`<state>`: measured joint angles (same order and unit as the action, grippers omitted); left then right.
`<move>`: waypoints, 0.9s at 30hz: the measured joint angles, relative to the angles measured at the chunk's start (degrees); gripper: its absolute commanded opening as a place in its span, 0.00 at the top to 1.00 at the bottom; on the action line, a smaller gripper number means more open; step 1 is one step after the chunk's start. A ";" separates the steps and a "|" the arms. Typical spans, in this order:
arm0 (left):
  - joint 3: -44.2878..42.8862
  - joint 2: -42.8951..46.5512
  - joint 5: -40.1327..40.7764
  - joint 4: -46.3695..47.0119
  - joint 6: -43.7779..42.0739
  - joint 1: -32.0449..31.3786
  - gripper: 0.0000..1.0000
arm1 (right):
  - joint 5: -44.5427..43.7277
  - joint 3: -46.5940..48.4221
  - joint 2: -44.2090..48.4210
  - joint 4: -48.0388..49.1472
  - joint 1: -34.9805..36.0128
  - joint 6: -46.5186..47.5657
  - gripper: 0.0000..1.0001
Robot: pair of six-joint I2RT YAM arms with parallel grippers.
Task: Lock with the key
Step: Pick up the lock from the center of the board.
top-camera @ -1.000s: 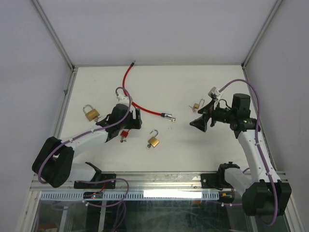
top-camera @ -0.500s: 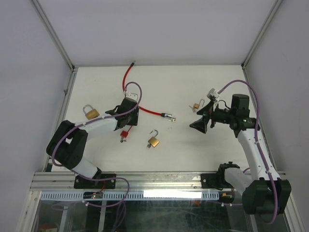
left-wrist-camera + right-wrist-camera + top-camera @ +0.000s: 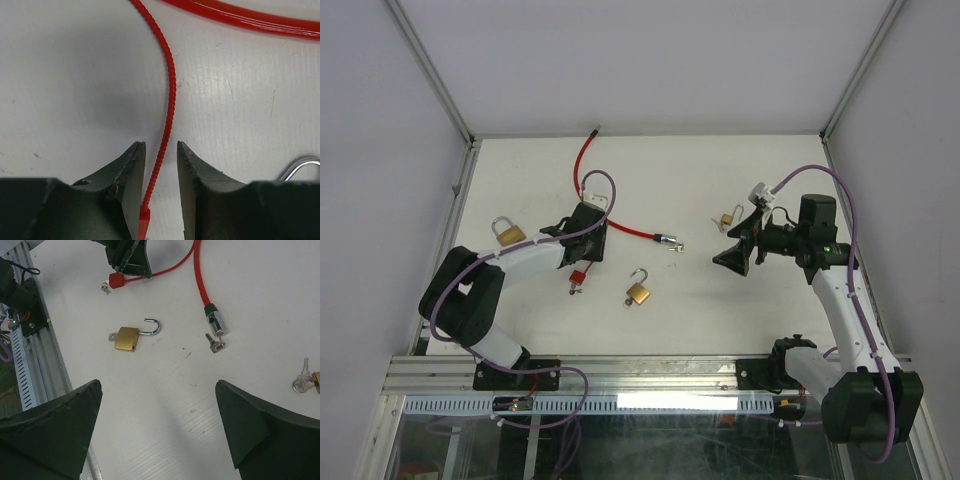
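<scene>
A brass padlock (image 3: 639, 292) lies mid-table with its shackle swung open and a key (image 3: 111, 337) in its body; the right wrist view shows it too (image 3: 128, 338). My left gripper (image 3: 588, 240) is down on the table straddling a thin red ribbed strap (image 3: 171, 85). Its jaws (image 3: 160, 145) stand narrow, open, with table showing on both sides of the strap. The strap runs to a red tag (image 3: 578, 277) with a small key (image 3: 105, 287). My right gripper (image 3: 730, 255) hovers wide open and empty (image 3: 157, 382), right of the padlock.
A thick red cable (image 3: 620, 225) crosses the table and ends in a silver lock head (image 3: 666, 240) with a loose key (image 3: 215, 344) beside it. A shut brass padlock (image 3: 507, 233) lies at the left. A small padlock with keys (image 3: 729, 219) lies at the right.
My left gripper has moved down onto the thin red strap, and its jaws have narrowed around it. The right arm has hardly moved.
</scene>
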<state>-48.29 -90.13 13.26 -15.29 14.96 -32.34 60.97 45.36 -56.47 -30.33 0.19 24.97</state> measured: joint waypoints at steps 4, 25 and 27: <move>-0.07 -0.09 -0.46 -0.07 -0.02 0.00 0.67 | 0.04 0.00 0.00 0.00 0.00 0.00 0.00; -1.51 -3.52 -1.18 -0.11 -0.76 -0.33 1.00 | 1.20 0.00 -0.02 0.02 0.00 0.00 0.00; -1.51 -3.52 -1.18 -0.11 -0.70 -0.37 1.00 | 1.27 0.00 -0.02 0.02 0.00 -0.02 0.00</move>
<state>-49.80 -93.65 12.08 -15.40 14.26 -32.71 62.24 45.36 -56.49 -30.30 0.19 24.95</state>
